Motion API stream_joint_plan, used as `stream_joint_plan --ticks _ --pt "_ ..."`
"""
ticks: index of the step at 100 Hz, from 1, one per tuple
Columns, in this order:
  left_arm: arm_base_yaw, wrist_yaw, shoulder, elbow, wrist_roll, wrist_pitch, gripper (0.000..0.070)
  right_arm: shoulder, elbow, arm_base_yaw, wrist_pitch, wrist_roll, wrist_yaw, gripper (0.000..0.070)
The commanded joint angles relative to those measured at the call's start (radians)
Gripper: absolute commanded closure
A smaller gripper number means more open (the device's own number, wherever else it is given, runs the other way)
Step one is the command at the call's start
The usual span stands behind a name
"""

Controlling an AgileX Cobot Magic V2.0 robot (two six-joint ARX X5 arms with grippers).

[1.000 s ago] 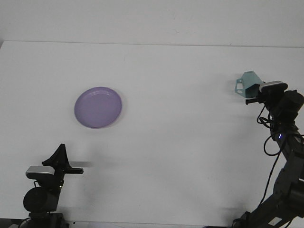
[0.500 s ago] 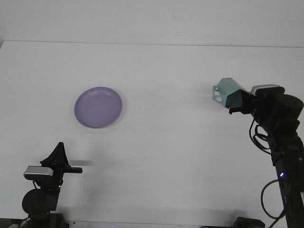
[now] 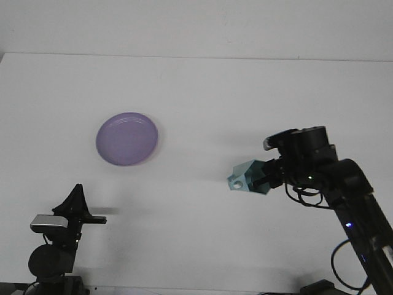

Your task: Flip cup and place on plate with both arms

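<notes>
A round purple plate (image 3: pixel 127 138) lies flat on the white table, left of centre. A pale teal cup (image 3: pixel 249 177) is held on its side above the table at centre right, its handle end pointing left. My right gripper (image 3: pixel 270 177) is shut on the cup, reaching in from the right. My left gripper (image 3: pixel 78 212) rests at the lower left near the table's front edge, well below the plate; its dark fingers point away and nothing is in them.
The white table (image 3: pixel 196 92) stretches back to a pale wall. The right arm's black links and cables (image 3: pixel 353 209) rise from the lower right corner.
The right arm has carried the cup from the far right down and to the left, toward the table's middle, turning it as the gripper tilts down. The left arm has barely moved.
</notes>
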Motion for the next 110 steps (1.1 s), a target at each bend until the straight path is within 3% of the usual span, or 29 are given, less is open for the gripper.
stream_joint_plan --ticks 1,22,64,69,78,82,93,110 --pt "0.0 -0.003 0.0 -0.011 -0.003 0.012 0.0685 0.064 0.022 0.041 -0.038 -0.032 0.023 0.0696" --pt "0.0 -0.003 0.0 -0.011 -0.003 0.012 0.0684 0.239 0.029 0.134 -0.081 -0.074 0.101 0.0696" --pt "0.0 -0.003 0.0 -0.011 -0.003 0.011 0.0685 0.387 0.029 0.135 -0.079 -0.123 0.115 0.069" --pt "0.0 -0.003 0.0 -0.011 -0.003 0.011 0.0684 0.386 0.029 0.135 -0.08 -0.125 0.111 0.0649" --pt "0.0 -0.003 0.0 -0.011 -0.003 0.011 0.0685 0.384 0.03 0.133 -0.084 -0.127 0.109 0.0434" --pt "0.0 -0.003 0.0 -0.011 -0.007 0.011 0.0685 0.382 0.034 0.13 -0.086 -0.134 0.109 0.0382" --pt "0.0 -0.002 0.0 -0.011 -0.014 0.013 0.0684 0.352 0.058 0.11 -0.096 -0.152 0.088 0.0374" --pt "0.0 -0.002 0.0 -0.011 -0.166 0.05 0.0688 0.23 0.089 0.064 -0.055 -0.15 0.061 0.0374"
